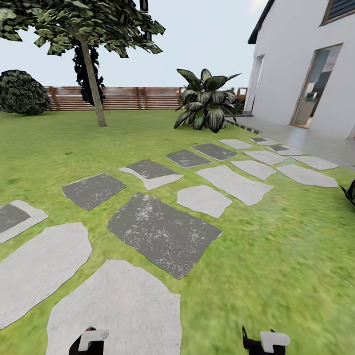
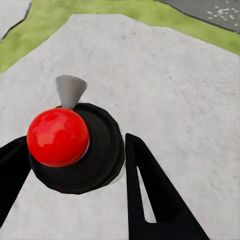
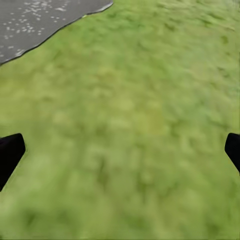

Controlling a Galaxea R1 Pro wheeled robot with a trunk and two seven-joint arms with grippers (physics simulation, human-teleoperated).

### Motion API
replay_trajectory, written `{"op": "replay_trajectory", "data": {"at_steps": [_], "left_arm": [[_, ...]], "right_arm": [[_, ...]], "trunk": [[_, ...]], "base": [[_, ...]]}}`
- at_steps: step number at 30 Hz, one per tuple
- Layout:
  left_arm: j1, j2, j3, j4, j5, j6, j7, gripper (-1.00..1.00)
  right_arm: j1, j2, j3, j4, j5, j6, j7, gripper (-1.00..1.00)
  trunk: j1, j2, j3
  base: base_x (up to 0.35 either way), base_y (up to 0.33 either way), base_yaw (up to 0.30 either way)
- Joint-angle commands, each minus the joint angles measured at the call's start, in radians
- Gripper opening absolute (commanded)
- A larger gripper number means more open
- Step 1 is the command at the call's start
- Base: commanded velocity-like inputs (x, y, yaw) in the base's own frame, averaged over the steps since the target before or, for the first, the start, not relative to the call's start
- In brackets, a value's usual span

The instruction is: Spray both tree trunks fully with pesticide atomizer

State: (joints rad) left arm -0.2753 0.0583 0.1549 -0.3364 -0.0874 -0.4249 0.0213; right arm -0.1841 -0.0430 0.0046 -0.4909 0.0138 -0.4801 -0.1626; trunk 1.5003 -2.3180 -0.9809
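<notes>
Atomizer (image 2: pixel 75 147) betw. left gripper (image 2: pixel 75 185) fingers, over pale paving slab (image 2: pixel 165 75).

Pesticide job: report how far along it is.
Done: the atomizer is picked up, sitting between the left end effector fingers. In hand: the robot is crossing the stepping stones on the lawn, right end effector open and empty. Left: reaching the tree trunk far ahead and spraying both trunks.

Your left gripper (image 2: pixel 75 195) has matte black, flat fingers (image 2: pixel 150 190); one tapers to a point and carries a narrow triangular cut-out. Your right gripper (image 3: pixel 120 155) shows two black finger ends. From the head camera, each black wrist (image 1: pixel 88 345) carries a pale grey-white block (image 1: pixel 274 339) on top.
</notes>
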Motion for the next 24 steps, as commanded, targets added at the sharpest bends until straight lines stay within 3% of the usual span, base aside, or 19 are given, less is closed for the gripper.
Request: {"op": "replay_trajectory", "data": {"at_steps": [1, 16, 24], "left_arm": [[0.0, 0.0, 0.0, 0.0, 0.0, 0.0, 0.0, -1.0], [0.0, 0.0, 0.0, 0.008, -0.002, 0.0, 0.0, -1.0], [-0.001, 0.0, 0.0, 0.008, -0.002, 0.0, 0.0, -1.0]], "right_arm": [[0.0, 0.0, 0.0, 0.0, 0.0, 0.0, 0.0, 1.0], [0.0, 0.0, 0.001, -0.001, -0.001, 0.0, 0.0, 1.0], [0.0, -0.001, 0.0, -0.002, -0.001, 0.001, 0.001, 1.0]], "trunk": [[0.0, 0.0, 0.0], [0.0, 0.0, 0.0], [0.0, 0.0, 0.0]], "base": [[0.337, 0.001, 0.279], [0.338, 0.0, 0.276], [0.34, 0.0, 0.056]]}}
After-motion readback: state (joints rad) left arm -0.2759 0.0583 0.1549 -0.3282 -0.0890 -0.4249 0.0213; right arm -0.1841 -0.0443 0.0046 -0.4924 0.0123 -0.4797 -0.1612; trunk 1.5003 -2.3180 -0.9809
